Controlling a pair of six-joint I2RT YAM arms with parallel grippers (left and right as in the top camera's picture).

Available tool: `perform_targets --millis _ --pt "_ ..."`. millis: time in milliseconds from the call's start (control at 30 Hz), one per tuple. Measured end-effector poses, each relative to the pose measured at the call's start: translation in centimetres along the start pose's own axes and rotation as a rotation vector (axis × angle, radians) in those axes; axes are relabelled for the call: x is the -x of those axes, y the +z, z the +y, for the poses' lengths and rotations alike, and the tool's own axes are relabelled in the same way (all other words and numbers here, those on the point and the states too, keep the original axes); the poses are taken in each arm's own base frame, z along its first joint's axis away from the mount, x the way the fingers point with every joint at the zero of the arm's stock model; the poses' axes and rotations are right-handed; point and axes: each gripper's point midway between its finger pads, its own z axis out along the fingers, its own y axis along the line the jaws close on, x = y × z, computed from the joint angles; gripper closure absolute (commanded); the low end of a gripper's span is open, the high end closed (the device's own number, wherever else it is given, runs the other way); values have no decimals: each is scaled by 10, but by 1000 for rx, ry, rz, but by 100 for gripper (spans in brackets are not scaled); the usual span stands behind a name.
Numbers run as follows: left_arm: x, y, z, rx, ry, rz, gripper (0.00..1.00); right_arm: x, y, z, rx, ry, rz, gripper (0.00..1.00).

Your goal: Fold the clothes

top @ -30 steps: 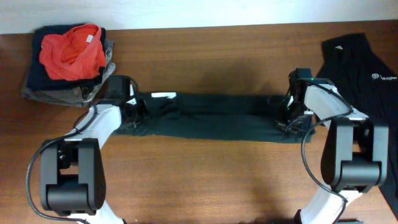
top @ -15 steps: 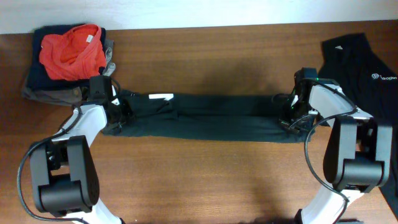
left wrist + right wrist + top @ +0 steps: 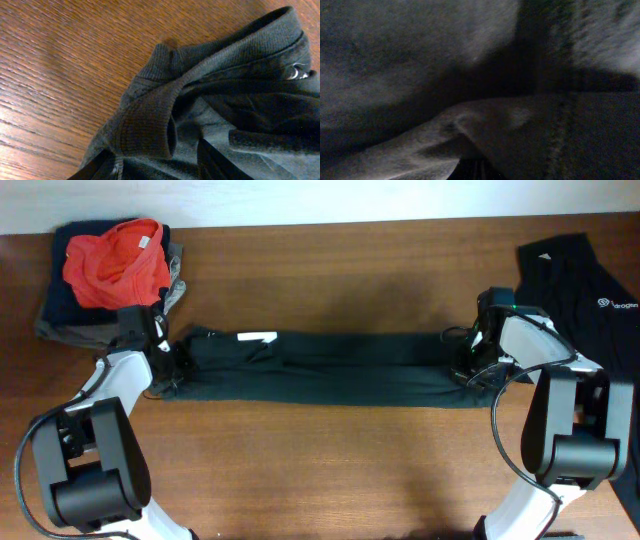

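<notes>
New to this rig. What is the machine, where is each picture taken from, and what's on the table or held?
Two robot arms stand at a wooden table, each ending in two fingers. The wide picture looks straight down; the other two come from cameras on the wrists, so they show cloth up close. A black shirt, folded into a long strip, lies stretched between the arms. The left arm's fingers are part open over its collar end, near the white label; the right arm's fingers are shut on the other end. A pile of clothes topped by a red garment sits at the back left, and another black shirt lies at the right edge.
</notes>
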Motion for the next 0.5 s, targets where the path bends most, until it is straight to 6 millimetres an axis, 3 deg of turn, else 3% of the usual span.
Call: perform_targets --millis 200,300,367,467,500 --pt "-2 -5 6 8 -17 24 51 1 -20 -17 -87 18 61 96" --pt "-1 -17 7 17 -21 18 51 15 -52 -15 -98 21 42 96" --pt "7 -35 4 12 -18 -20 52 23 -75 -13 -99 13 24 94" --pt "25 -74 -5 -19 -4 -118 39 25 -111 -12 -104 -15 20 78" --pt "30 -90 -9 -28 -1 -154 34 23 -122 -13 -107 -32 26 66"
